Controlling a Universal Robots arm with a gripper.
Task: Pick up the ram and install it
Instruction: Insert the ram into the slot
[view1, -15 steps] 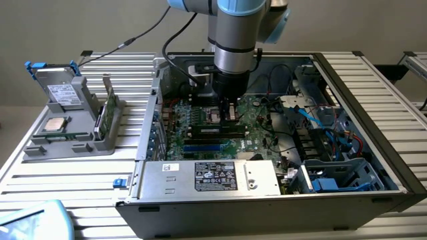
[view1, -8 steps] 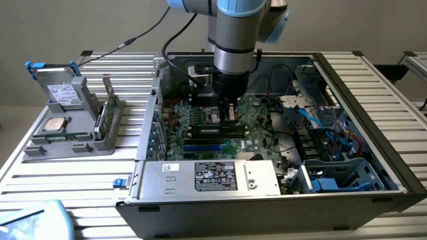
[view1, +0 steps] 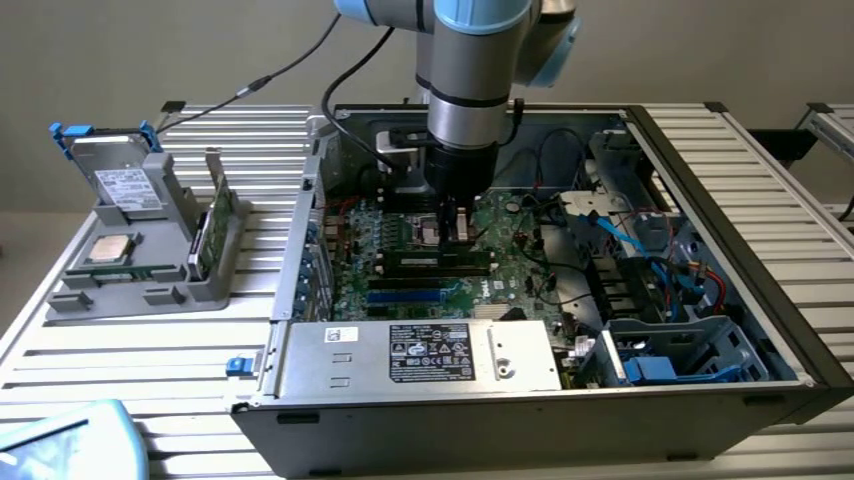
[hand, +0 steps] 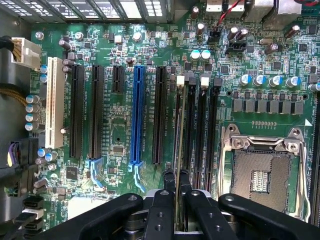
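Above the memory slots (hand: 202, 135), the ram (hand: 179, 125) edge-on, pinched by the end effector (hand: 177, 182).

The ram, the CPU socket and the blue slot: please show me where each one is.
ram (hand: 179, 145), wrist view, on its thin edge, about mid-length.
CPU socket (hand: 260, 176), wrist view, on its open centre.
blue slot (hand: 137, 115), wrist view, on the middle of its length.

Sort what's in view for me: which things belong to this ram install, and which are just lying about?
In the job: the ram, gripped edge-on by the pincer; the black memory slots beneath it.
Just lying about: the silver CPU chip on the grey holder; the hard drive; the empty CPU socket; the power supply.
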